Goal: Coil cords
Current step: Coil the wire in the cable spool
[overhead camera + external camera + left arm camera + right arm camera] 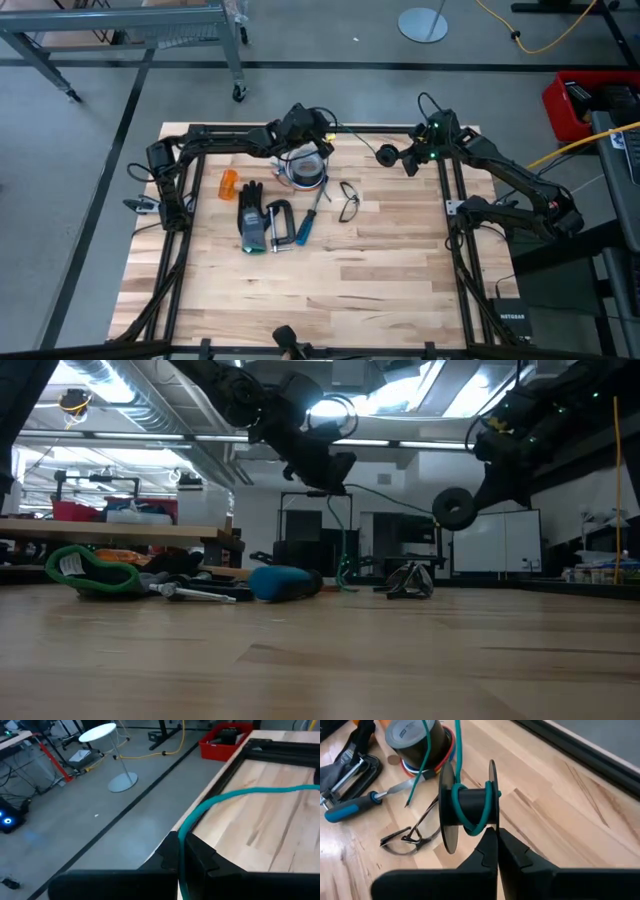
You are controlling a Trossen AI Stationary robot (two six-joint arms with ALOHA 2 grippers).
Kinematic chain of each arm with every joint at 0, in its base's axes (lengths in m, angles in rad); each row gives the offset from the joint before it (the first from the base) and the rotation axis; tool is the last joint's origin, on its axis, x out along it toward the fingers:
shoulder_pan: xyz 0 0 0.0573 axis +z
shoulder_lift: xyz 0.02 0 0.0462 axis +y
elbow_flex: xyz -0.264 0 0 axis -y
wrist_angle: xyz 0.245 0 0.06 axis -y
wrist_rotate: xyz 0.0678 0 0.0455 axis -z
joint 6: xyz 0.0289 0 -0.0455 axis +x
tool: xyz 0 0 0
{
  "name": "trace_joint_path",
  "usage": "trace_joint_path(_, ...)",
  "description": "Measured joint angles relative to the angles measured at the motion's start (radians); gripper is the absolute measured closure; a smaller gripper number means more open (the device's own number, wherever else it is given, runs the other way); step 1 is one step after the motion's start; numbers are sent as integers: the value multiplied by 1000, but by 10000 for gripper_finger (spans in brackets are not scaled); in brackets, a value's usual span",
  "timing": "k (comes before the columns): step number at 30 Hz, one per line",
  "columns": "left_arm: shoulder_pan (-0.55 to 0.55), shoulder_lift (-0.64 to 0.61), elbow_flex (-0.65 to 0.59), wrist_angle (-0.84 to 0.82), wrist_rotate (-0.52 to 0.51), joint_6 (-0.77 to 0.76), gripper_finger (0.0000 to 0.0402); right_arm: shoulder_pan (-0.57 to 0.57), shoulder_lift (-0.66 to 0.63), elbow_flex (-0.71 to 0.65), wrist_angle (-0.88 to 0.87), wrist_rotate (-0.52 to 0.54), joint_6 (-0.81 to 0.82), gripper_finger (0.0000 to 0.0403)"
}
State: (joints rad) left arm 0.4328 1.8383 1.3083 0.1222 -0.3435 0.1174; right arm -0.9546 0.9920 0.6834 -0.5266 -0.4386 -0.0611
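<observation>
1. Left wrist view: shows the left gripper (179,840) with fingers pressed together on the teal cord (240,794), pinched at the fingertips and running out in a curve above the table (280,835). Judged as a guiding hold, feeding the cord outward under light tension rather than letting it drop.
2. Right wrist view: shows the right gripper (496,834) closed on the edge of a black spool (470,802), held clear above the tabletop with its axis roughly level. Reveals a few turns of teal cord already around the core, with the free length rising away from it, so the winding looks begun but far from finished. Also takes in a tape roll (415,740), safety glasses (412,837), a screwdriver (350,810) and a clamp (350,770) lying on the wood beneath, all well apart from the spool.
3. High view: places the left gripper over the tape roll near the table's far edge and the right gripper with the spool to its right, the two facing each other with a gap between them. Suits a pay-out-and-wind arrangement. Shows a glove (252,215) beside the clamp. Can pick out black cords on both arms here.
4. Low view: confirms both grippers raised well off the table, with a loose end of teal cord hanging from the left one down to the wood. Suggests slack left to wind.
</observation>
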Motion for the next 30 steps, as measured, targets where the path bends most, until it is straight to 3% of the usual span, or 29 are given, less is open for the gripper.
trace_joint_path(3,4,-1,0,37,18,-26,402,0,0,-6,5,1,10,402)
trace_joint_path(9,-3,-2,1,170,196,-110,401,52,18,-28,73,96,79,402)
trace_joint_path(20,-55,-1,1,211,233,-169,401,297,172,-33,383,366,188,402)
trace_joint_path(25,-96,-1,1,210,256,-170,401,328,250,-33,496,499,268,402)
trace_joint_path(30,-141,-1,1,201,268,-170,401,326,298,-33,668,526,320,402)
